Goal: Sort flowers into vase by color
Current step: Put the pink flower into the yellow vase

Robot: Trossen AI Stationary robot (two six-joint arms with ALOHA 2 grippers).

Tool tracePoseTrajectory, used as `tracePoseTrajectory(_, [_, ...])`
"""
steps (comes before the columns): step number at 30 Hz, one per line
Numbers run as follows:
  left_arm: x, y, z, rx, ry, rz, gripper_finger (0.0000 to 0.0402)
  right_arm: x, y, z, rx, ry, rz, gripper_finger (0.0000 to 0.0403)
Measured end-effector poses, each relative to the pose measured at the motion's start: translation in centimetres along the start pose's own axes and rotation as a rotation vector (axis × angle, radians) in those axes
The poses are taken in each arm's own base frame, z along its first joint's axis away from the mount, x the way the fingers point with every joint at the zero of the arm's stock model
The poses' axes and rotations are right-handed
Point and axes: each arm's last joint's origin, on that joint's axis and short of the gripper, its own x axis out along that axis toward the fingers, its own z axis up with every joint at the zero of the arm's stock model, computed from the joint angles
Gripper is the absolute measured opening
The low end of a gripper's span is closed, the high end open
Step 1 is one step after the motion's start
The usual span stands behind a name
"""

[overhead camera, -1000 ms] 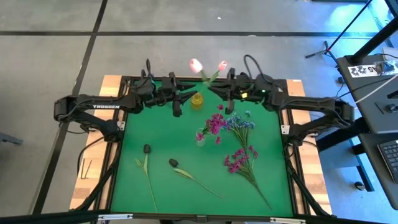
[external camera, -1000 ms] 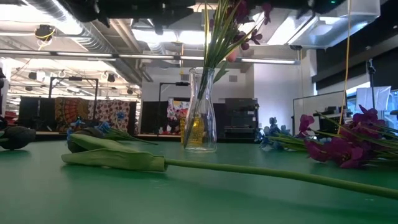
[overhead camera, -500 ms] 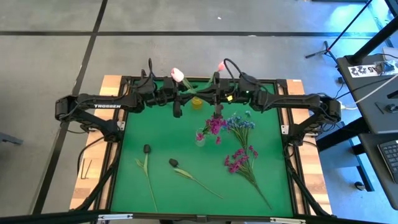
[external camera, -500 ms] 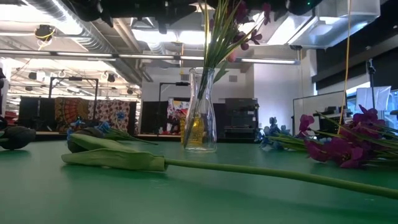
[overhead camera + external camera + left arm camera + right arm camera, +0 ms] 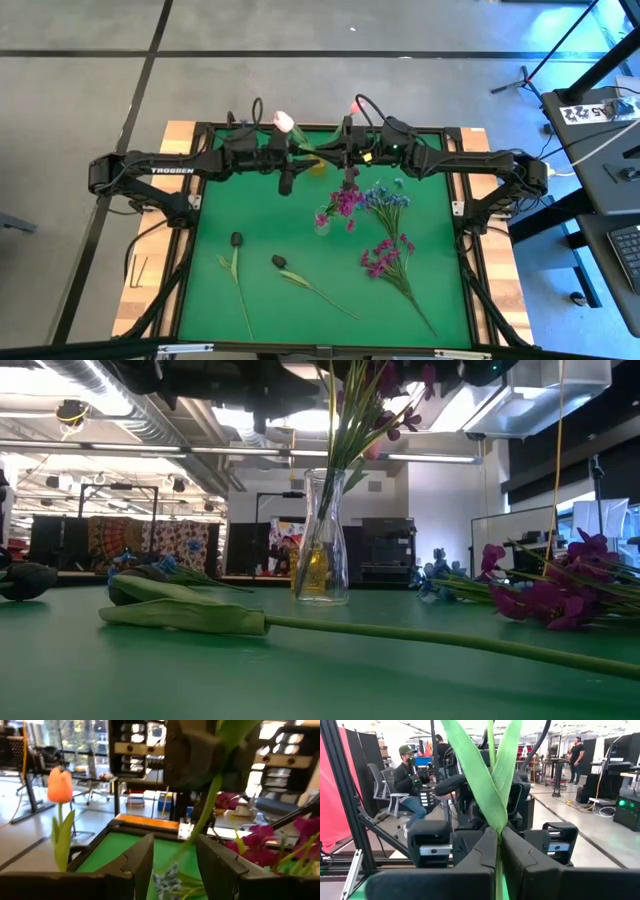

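Note:
My right gripper (image 5: 333, 152) is at the table's far middle, shut on a tulip whose white-pink bud (image 5: 284, 121) leans toward the table's left. My left gripper (image 5: 296, 152) faces it, open. Its fingers (image 5: 142, 857) stand on either side of that tulip's stem (image 5: 202, 815); I cannot tell whether they touch it. A second pink tulip (image 5: 355, 105) stands upright behind the grippers and also shows in the left wrist view (image 5: 60, 785). Its foot is hidden. A yellow vase (image 5: 318, 166) shows partly under the arms. My right gripper pinches the tulip's green stem (image 5: 498, 865) between its two shut fingers, just below where the two leaves (image 5: 485, 785) spread. The fingers reach level from the table's right. The tulip is lifted clear of the table; its lower end is hidden.
A clear vase (image 5: 322, 222) with magenta flowers stands mid-table and shows in the low view (image 5: 322, 540). Blue clusters (image 5: 385, 197) and magenta clusters (image 5: 382, 260) lie at the right. Two dark-budded flowers (image 5: 236, 240) (image 5: 279, 261) lie at the near left.
My right gripper has gone toward the table's left with the tulip, whose bud has swung left and a little toward the near edge. My left gripper has moved down a little. The second tulip has stayed in place.

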Motion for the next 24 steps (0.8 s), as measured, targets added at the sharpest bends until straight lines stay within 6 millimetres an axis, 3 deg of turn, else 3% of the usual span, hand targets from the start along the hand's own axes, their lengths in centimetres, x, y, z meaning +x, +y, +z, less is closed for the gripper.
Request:
tracePoseTrajectory(11, [-0.1, -0.8, 1.4, 0.022, -0.142, -0.080, 0.0143, 0.0, 0.0, 0.0, -0.009, -0.003, -0.002, 0.0012])
tracePoseTrajectory(24, [0.0, -0.9, 1.3, 0.017, -0.130, -0.046, 0.0115, 0.0, 0.0, 0.3, 0.014, -0.029, 0.003, 0.0012])
